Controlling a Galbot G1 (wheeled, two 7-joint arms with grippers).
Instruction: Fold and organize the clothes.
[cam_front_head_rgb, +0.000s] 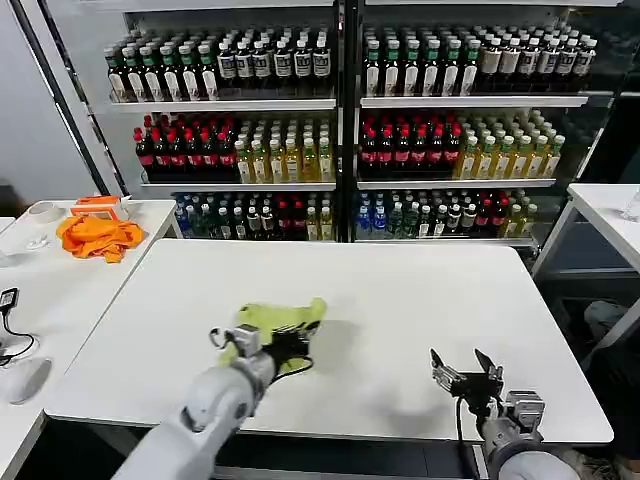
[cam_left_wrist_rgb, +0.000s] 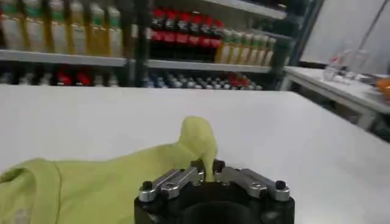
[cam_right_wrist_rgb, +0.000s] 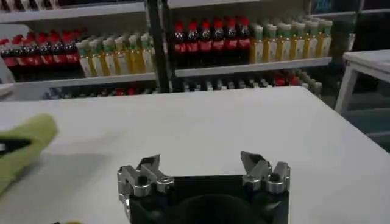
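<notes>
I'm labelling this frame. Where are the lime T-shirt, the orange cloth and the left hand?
lime T-shirt (cam_front_head_rgb: 285, 318), head view, far flat part.
orange cloth (cam_front_head_rgb: 98, 236), head view, middle of the heap.
left hand (cam_left_wrist_rgb: 210, 173), left wrist view, between fingertips, shut on fabric.

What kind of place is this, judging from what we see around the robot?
Probably a test room set up like a shop: shelves of bottled drinks stand behind white tables, with a lime T-shirt lying on one.

The white bench (cam_front_head_rgb: 400, 300) carries one item: a lime T-shirt (cam_front_head_rgb: 275, 325), one end lifted by the left gripper, toward its front left area. The side bench (cam_front_head_rgb: 60, 290) to the left carries an orange cloth (cam_front_head_rgb: 98, 236).
</notes>
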